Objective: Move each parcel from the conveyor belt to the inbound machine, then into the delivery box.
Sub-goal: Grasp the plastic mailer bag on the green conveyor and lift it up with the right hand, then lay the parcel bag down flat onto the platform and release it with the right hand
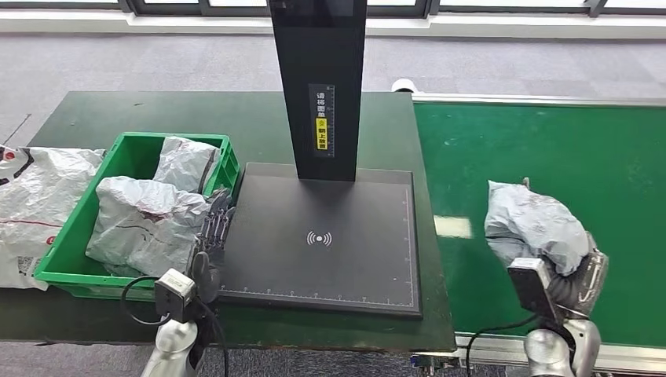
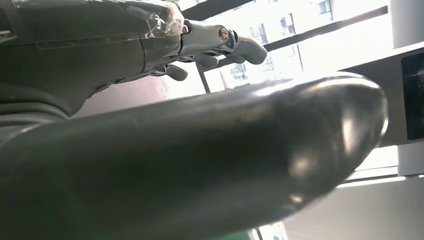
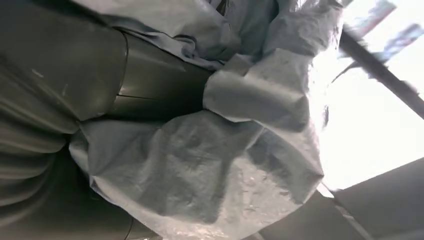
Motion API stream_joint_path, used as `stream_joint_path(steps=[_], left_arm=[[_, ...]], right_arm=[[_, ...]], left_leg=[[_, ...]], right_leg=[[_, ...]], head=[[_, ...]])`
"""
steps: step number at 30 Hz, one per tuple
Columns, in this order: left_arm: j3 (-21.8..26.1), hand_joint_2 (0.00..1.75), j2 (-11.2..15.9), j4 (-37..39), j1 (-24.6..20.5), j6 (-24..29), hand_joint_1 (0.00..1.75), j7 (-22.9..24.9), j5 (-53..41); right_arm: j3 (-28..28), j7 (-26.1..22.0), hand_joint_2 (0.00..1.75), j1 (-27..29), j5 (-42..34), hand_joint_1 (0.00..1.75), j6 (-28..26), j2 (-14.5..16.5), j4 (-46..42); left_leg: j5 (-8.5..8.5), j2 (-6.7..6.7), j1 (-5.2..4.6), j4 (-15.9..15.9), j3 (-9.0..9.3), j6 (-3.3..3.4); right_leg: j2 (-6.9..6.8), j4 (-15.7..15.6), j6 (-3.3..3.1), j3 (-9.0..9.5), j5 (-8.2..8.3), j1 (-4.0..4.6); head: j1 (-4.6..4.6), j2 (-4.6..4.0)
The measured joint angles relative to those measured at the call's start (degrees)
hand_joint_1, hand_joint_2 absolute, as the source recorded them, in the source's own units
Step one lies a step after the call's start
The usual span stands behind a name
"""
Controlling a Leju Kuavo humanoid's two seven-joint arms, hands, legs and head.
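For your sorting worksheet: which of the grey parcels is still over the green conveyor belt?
The crumpled grey parcel at the right hand, over the conveyor belt; the others lie in or beside the green bin.

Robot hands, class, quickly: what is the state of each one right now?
Left robot hand: open, holding nothing, beside the green bin.
Right robot hand: holding a grey parcel over the conveyor belt.

4 grey parcels (image 1: 536, 224); 1 green box (image 1: 78, 239); 1 scanner (image 1: 322, 236); 2 hands (image 1: 214, 228)
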Motion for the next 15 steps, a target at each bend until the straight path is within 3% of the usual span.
stream_joint_path(steps=[3, 7, 12, 15], left_arm=[[-0.04, 0.00, -0.02, 0.36, -0.24, -0.18, 0.00, 0.00, 0.50], [-0.06, 0.00, -0.13, 0.94, -0.66, -0.88, 0.00, 0.01, 1.59], [-0.07, 0.00, -0.41, 1.26, -0.86, -0.54, 0.00, 0.01, 2.01], [-0.07, 0.00, -0.69, 1.25, -0.75, -0.56, 0.00, 0.01, 1.97]], right_arm=[[7.67, -0.43, 1.75, 2.63, 0.13, 1.75, 0.25, 3.10, -9.09], [16.92, 0.26, 1.75, 2.98, 1.93, 1.75, 0.92, 5.62, -14.67], [23.84, 2.49, 1.75, 0.03, 2.23, 1.75, 3.41, 7.13, -14.29], [26.61, 2.84, 1.75, -3.83, 2.41, 1.75, 4.43, 7.87, -9.60]], left_leg=[[0.04, 0.06, 0.02, -0.01, 0.02, -0.08], [0.12, 0.05, 0.02, -0.01, 0.03, -0.17], [0.17, 0.05, 0.01, 0.00, 0.02, -0.16], [0.20, 0.06, 0.01, 0.01, 0.04, -0.18]], right_leg=[[0.06, 0.02, -0.04, -0.03, -0.02, 0.01], [0.05, 0.03, -0.04, 0.00, 0.01, 0.00], [0.06, 0.02, -0.04, 0.03, 0.11, -0.02], [0.07, 0.02, -0.05, 0.03, 0.15, -0.02]], head=[[0.00, 0.00], [0.01, 0.00], [0.01, 0.00], [0.00, 0.00]])
